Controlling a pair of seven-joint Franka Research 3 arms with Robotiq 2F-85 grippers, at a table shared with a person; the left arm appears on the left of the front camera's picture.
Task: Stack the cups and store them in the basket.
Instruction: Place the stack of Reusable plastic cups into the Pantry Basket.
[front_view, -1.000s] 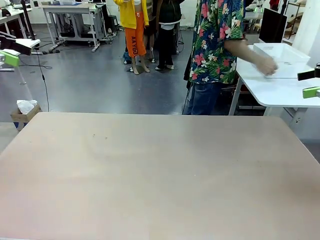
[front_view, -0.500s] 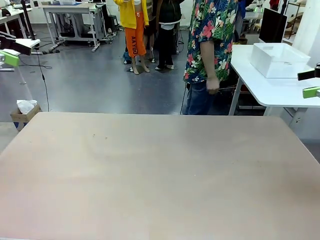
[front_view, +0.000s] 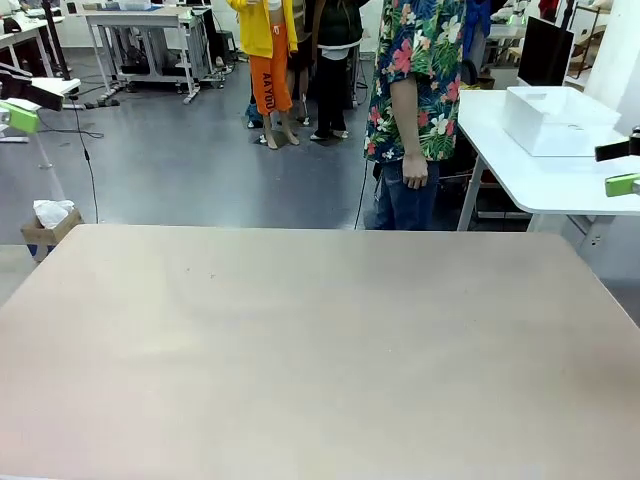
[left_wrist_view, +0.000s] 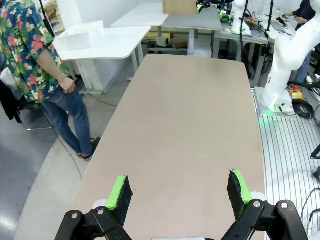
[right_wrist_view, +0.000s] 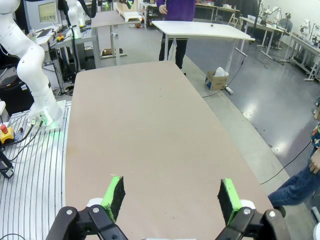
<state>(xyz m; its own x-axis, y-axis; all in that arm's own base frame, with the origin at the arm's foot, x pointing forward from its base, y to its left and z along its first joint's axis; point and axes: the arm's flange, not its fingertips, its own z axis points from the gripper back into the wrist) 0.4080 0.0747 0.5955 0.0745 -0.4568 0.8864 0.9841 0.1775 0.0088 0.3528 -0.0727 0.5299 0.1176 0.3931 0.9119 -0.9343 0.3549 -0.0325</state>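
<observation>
The cups are out of view. The basket (front_view: 556, 120), a white rectangular bin, stands on a white side table (front_view: 545, 185) beyond the far right corner of my table; the left wrist view also has the basket (left_wrist_view: 80, 37). My left gripper (front_view: 20, 103) hovers at the left edge and my right gripper (front_view: 620, 167) at the right edge, both off the tabletop. In the wrist views the left gripper (left_wrist_view: 179, 187) and the right gripper (right_wrist_view: 171, 192) stand open with nothing between the green pads.
The bare wooden tabletop (front_view: 320, 340) spans the front view. A person in a floral shirt (front_view: 415, 80) stands at its far edge, one hand (front_view: 414, 172) hanging down. A cardboard box (front_view: 48, 225) sits on the floor at far left.
The person let go of the basket on the side table, turned and stepped left to the far edge of my table, arm lowered. Neither gripper moved.
</observation>
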